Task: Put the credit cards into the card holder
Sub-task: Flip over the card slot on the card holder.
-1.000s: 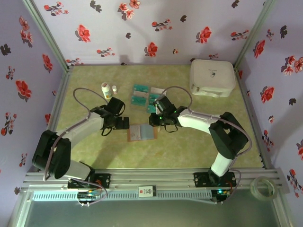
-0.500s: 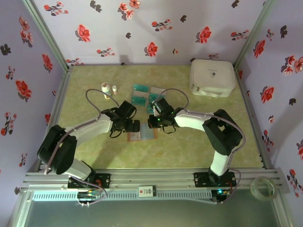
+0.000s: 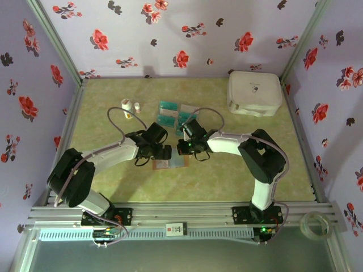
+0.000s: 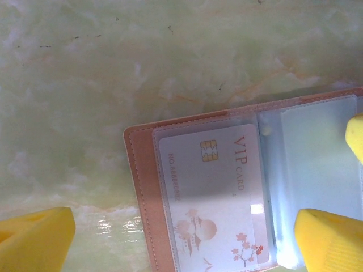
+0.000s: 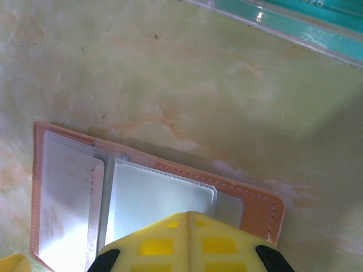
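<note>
The card holder (image 3: 170, 164) lies open on the green table, its reddish-brown cover (image 4: 139, 187) framing clear sleeves. A white VIP card (image 4: 212, 192) sits in the left sleeve. My left gripper (image 4: 184, 221) is open and straddles that left half; its yellow fingers (image 4: 34, 241) stand far apart. My right gripper (image 5: 189, 215) is shut, its tips resting on the right clear sleeve (image 5: 159, 198) with nothing seen between them. In the top view both grippers, left (image 3: 160, 152) and right (image 3: 182, 149), meet over the holder. Several teal credit cards (image 3: 168, 106) lie behind it, and their edges (image 5: 295, 20) show in the right wrist view.
A large white rounded case (image 3: 254, 92) stands at the back right. Two small white bottles (image 3: 126, 107) stand at the back left of the cards. Flowered walls enclose the table on three sides.
My left gripper has swung right, from beside the holder to over its left half. The right gripper has lowered and its jaws have closed fully.
</note>
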